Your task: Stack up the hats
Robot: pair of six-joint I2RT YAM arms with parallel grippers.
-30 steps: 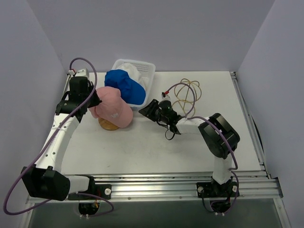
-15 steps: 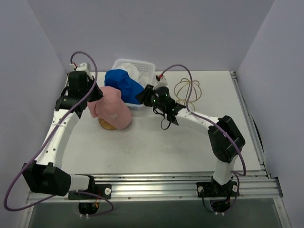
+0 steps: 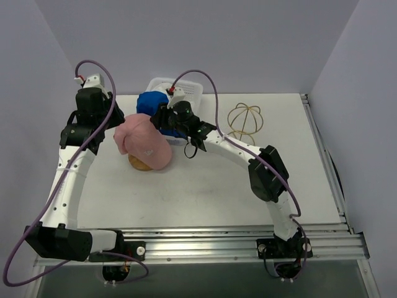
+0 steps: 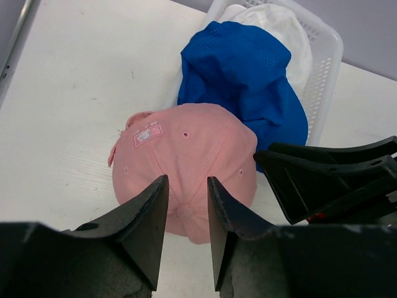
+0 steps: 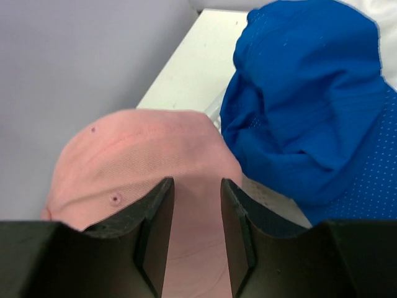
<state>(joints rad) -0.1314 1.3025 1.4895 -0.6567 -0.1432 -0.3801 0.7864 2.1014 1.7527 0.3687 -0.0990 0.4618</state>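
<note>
A pink cap (image 3: 146, 144) sits on a round wooden stand (image 3: 140, 164) at the left of the table. Behind it a blue cap (image 3: 149, 102) hangs over the edge of the white basket (image 3: 193, 88), on top of an off-white hat (image 4: 273, 25). My left gripper (image 4: 186, 217) hovers open above the pink cap's (image 4: 186, 155) crown, and nothing is between its fingers. From the right, my right gripper (image 3: 159, 118) reaches in over the spot where the pink and blue caps meet. It is open (image 5: 195, 205), and the pink cap (image 5: 136, 149) shows below the gap.
A gold wire dome frame (image 3: 245, 118) stands right of the basket. The side wall runs close along the left of the pink cap. Both grippers crowd the same spot, with the right one's fingers (image 4: 329, 180) just right of my left gripper.
My left gripper opened, let go of the pink cap and drew back above it. The right arm swung left from mid-table to the caps.
</note>
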